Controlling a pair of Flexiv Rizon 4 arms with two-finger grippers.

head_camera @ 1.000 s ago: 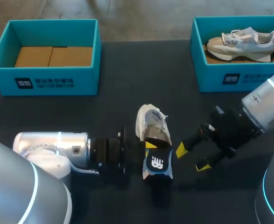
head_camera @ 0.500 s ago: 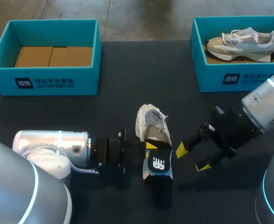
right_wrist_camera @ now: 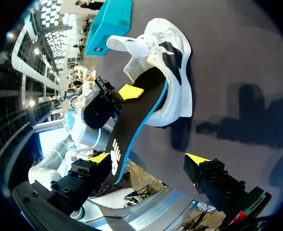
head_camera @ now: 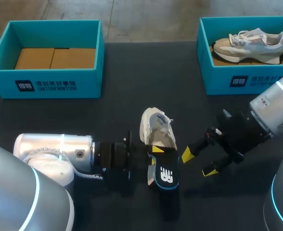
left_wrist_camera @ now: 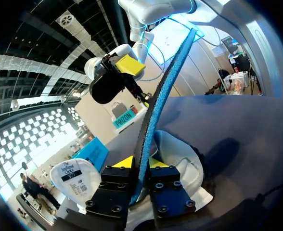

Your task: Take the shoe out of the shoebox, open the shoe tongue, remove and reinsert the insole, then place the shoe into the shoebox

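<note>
Presently, a white shoe is found lying on the dark table near its middle, outside both boxes. A black insole with a blue underside is pinched on both faces by the yellow tips of the left end effector, whose arm enters from the left side along the near part of the table. In the left wrist view the insole is seen edge-on, clamped between the two tips of the left end effector, with the white shoe directly beneath. In the right wrist view one end of the insole is seen reaching into the opening of the white shoe, while the rest sticks out toward the near edge of the table.

The right end effector is positioned just to the right of the shoe, with its fingers spread apart and nothing between them; no contact with the shoe or the insole is observed.

At the far left corner, a teal left shoebox is noted, with brown cardboard on its floor. At the far right, a teal right shoebox is noted, containing a grey shoe laid on its side.
</note>
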